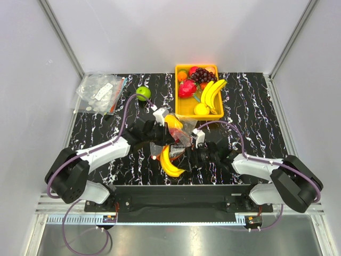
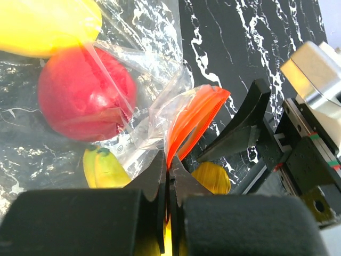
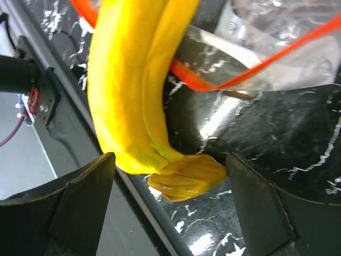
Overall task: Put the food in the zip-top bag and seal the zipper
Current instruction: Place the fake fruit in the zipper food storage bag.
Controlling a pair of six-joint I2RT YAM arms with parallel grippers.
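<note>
We find the zip-top bag (image 1: 181,137) bunched between the two grippers in the middle of the black marbled table (image 1: 256,106), at about 6 o'clock from the yellow tray (image 1: 183,111). The left gripper (image 2: 168,166) is clenched on the zipper (image 2: 196,118), jaws pressed together, with the red-orange strip fanning out of them toward 1 o'clock. The right gripper (image 3: 169,160) is spread wide, one finger on each side of the stem end of the banana bunch (image 3: 133,90), and as far as we can see it touches nothing. We judge the bag light, limp and slippery. Its film crumples and will not hold the mouth open unaided, so the stiffer zipper strip is the place to take hold, which is where the left arm has it. The bananas look firm, and in the top view they poke out of the mouth toward 6 o'clock, so we think sealing must wait until they are pushed in. The left wrist view alone shows a round red fruit (image 2: 85,101) under the film, a yellow fruit (image 2: 48,26) at 11 o'clock from it, and the pinch on the strip. The right wrist view alone shows the open fingers (image 3: 80,202) flanking the stem, with the zipper emerging from behind the bananas. Only the top view shows the green apple (image 1: 143,93) and the pile of clear packets (image 1: 100,92), well apart toward 10 o'clock.
</note>
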